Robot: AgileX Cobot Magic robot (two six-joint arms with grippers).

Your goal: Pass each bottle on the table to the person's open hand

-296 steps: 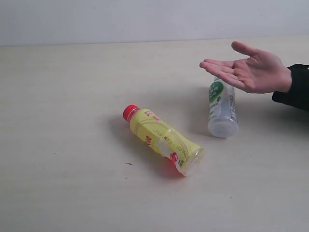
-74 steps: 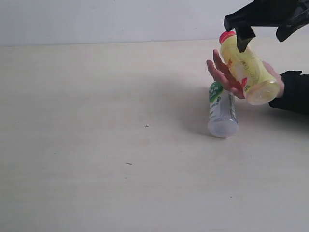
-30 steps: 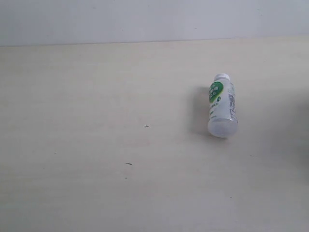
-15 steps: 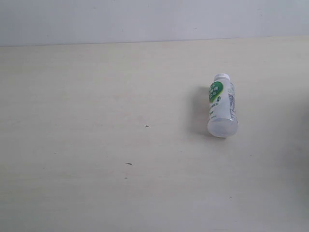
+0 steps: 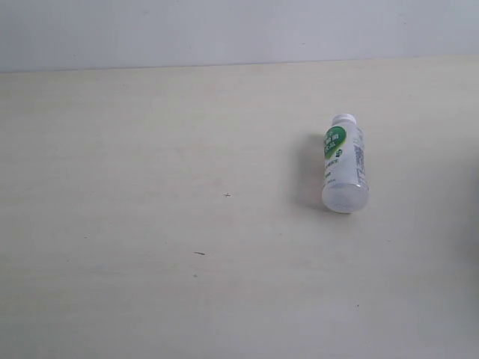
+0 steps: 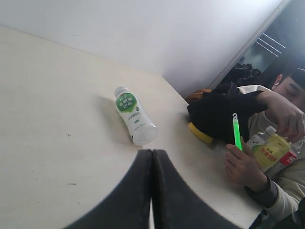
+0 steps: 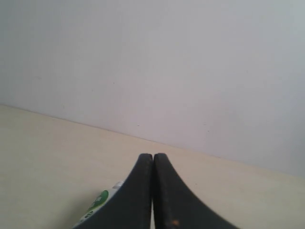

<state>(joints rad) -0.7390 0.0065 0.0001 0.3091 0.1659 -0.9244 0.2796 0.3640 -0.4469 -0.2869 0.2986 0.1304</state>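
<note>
1. 1 white bottle (image 5: 343, 166), green-marked, lies on its side on the table (image 5: 150, 149), right of centre in the exterior view.
2. The left gripper (image 6: 152, 156) and right gripper (image 7: 153, 158) are both clenched, jaws pressed together on nothing.
3. Beyond the table's edge, a person (image 6: 289, 93) holds a yellow-labelled bottle (image 6: 270, 150).

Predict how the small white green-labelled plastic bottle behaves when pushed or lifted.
The small white green-labelled plastic bottle lies on its round side, so a sideways push would probably roll it. Its small size suggests it is light; smooth plastic may slip.
</note>
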